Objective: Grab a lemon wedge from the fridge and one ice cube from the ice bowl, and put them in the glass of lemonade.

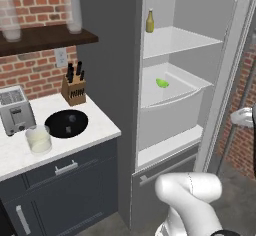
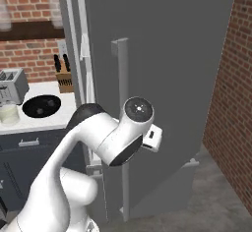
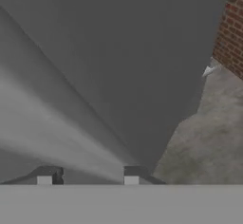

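Observation:
The fridge (image 1: 107, 55) stands with its door (image 2: 167, 78) swung wide, showing white shelves. The small yellow-green lemon wedge (image 1: 162, 83) lies in the middle compartment. On the counter, the black ice bowl (image 1: 66, 123) sits beside the glass of lemonade (image 1: 38, 139). My gripper (image 3: 88, 176) is out at the door's outer face, by the long bar handle (image 2: 122, 128). Its fingertips (image 3: 45, 175) stand apart, with the pale bar running up close between them. I cannot tell whether they touch it. The white hand (image 1: 243, 116) peeks past the door's edge.
A yellow bottle (image 1: 150, 21) stands on the top fridge shelf. A toaster (image 1: 15, 111) and a knife block (image 1: 74, 87) sit at the back of the counter. Frosted glasses (image 1: 74, 12) stand on a wall shelf. A brick wall (image 2: 231, 103) rises right of the door.

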Controlling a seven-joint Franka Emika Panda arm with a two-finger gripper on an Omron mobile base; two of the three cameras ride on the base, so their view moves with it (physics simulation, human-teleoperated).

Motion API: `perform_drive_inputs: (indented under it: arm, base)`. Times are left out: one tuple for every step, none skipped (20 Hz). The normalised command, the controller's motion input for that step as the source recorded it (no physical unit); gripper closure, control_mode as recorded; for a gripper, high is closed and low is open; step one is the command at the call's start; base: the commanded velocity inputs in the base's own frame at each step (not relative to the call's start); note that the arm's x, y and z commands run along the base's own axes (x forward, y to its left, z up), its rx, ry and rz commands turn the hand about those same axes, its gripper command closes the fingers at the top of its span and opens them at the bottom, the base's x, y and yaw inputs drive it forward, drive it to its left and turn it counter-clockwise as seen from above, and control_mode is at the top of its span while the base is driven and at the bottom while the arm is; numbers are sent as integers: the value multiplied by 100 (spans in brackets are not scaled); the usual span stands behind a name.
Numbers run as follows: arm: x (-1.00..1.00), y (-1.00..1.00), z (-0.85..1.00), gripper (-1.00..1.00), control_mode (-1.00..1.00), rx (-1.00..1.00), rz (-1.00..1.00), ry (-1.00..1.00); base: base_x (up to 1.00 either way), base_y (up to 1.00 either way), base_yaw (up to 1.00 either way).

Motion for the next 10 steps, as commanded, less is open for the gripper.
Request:
perform_drive_inputs:
  arm:
    - [-49,-84,4,-100,-100,12,-26,-1]
    - [-54,-75,10,-100,-100,11,-24,-2]
    - [-55,-66,18,-100,-100,9,-23,-4]
    - [-66,-34,50,-100,-100,7,-14,-9]
    - [-71,-20,63,-100,-100,7,-10,-11]
    - [-81,-3,82,-100,-100,6,-5,-13]
    - [-90,0,94,-100,-100,3,-1,-15]
    - [-85,0,100,-100,-100,0,0,-16]
    - [-86,0,100,-100,-100,0,0,-14]
    - [-89,4,100,-100,-100,0,0,-14]
  base:
    - [0,0,0]
    - [0,0,0]
    - [0,0,0]
    - [0,0,0]
    - [0,0,0]
    - [0,0,0]
    - [0,0,0]
    - [0,0,0]
    - [0,0,0]
    - [0,0,0]
